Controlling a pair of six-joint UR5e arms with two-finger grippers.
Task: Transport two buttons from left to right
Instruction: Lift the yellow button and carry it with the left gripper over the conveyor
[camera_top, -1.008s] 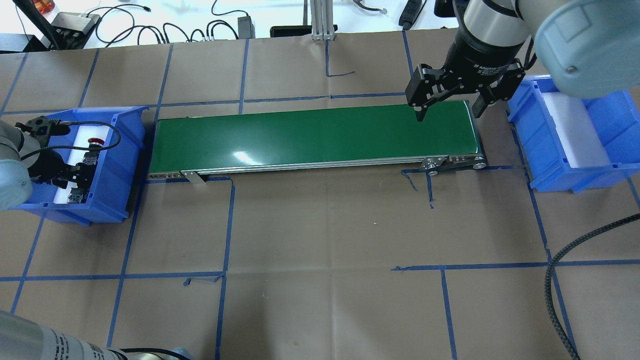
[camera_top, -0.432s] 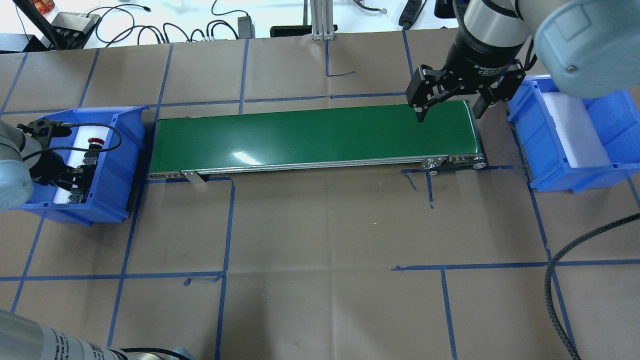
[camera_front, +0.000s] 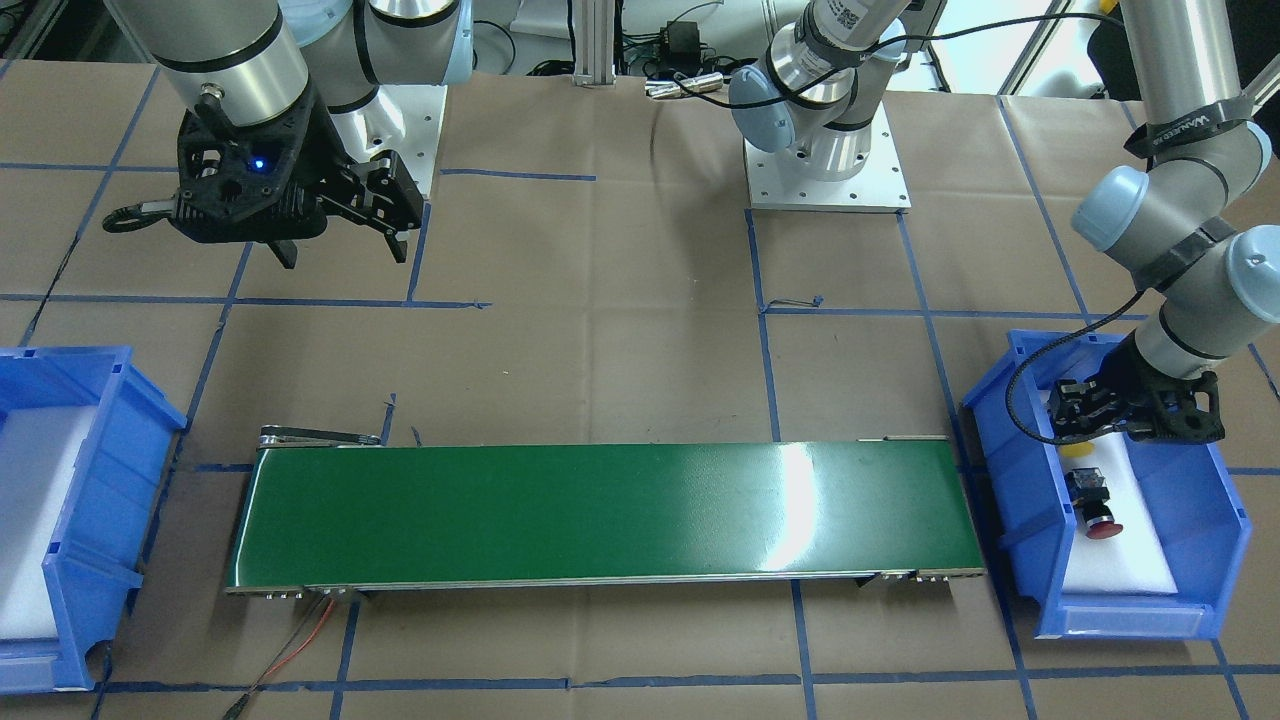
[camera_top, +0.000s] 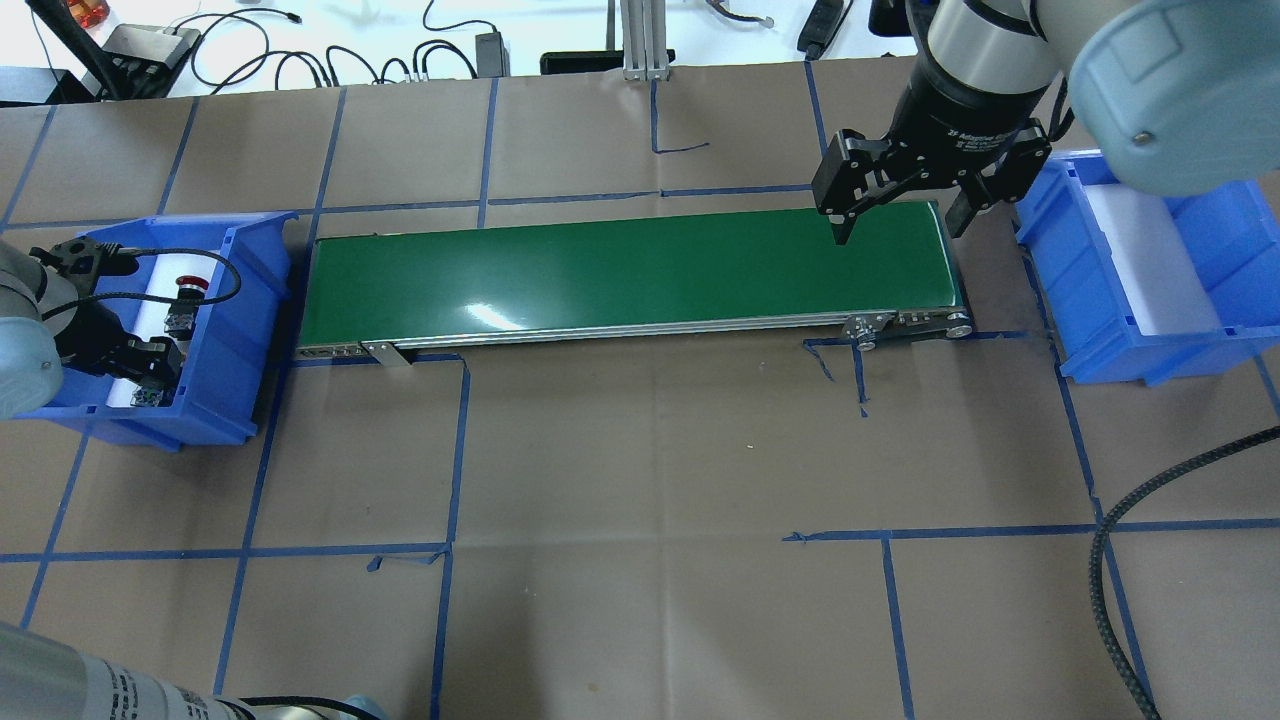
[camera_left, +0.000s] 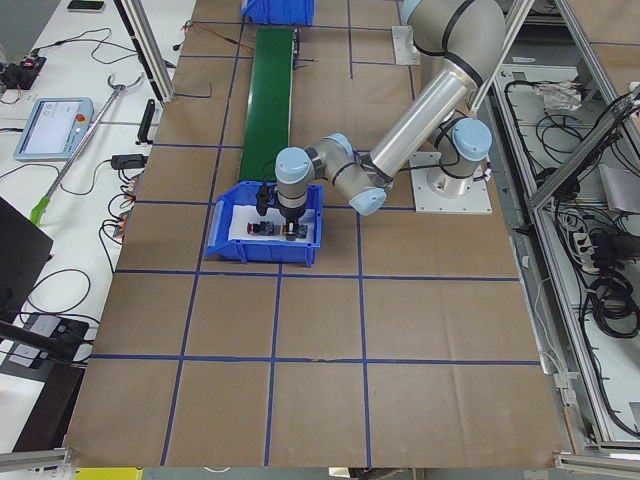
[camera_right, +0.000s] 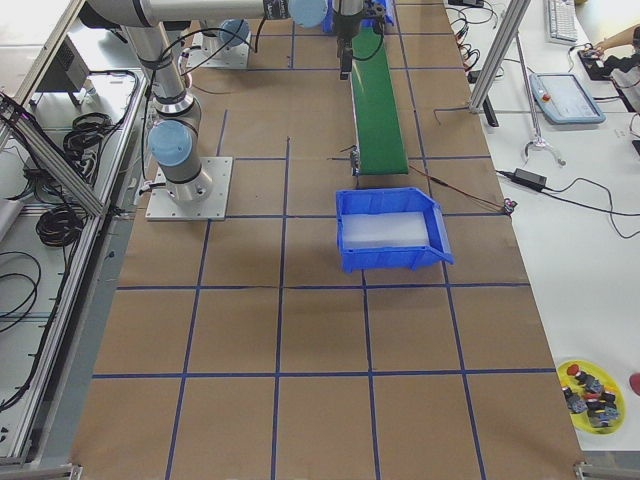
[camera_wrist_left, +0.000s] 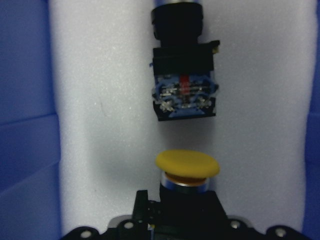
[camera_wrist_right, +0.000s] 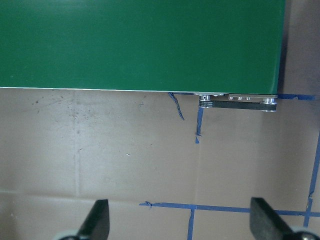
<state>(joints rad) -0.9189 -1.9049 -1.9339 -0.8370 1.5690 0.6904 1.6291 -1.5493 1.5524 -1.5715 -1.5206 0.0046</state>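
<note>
Where the left blue bin (camera_top: 250, 300) sits at the left end of the desk (camera_top: 640, 450), we find the left end effector (camera_top: 152, 370) lowered inside it, over the white foam (camera_wrist_left: 100, 125) that lines the floor. From its wrist camera we see the yellow button (camera_wrist_left: 187, 164) directly in front of it. The cap points toward the red button, and the black neck and body are tucked between the fingers, which are drawn in against the button – so we read this end effector as clamped on the yellow button. The button is low in the bin, though we cannot tell whether it touches the foam.

The red button (camera_front: 1095, 505) lies on its side on the same foam, just beyond the yellow cap and apart from it, with its block base turned toward the yellow one.

The green conveyor belt (camera_top: 630, 270) runs between this bin and the right blue bin (camera_top: 1090, 320), which also has a white foam lining. The right end effector (camera_top: 900, 235) hangs above the desk beside the belt's right end – its fingers spread wide, holding nothing.
</note>
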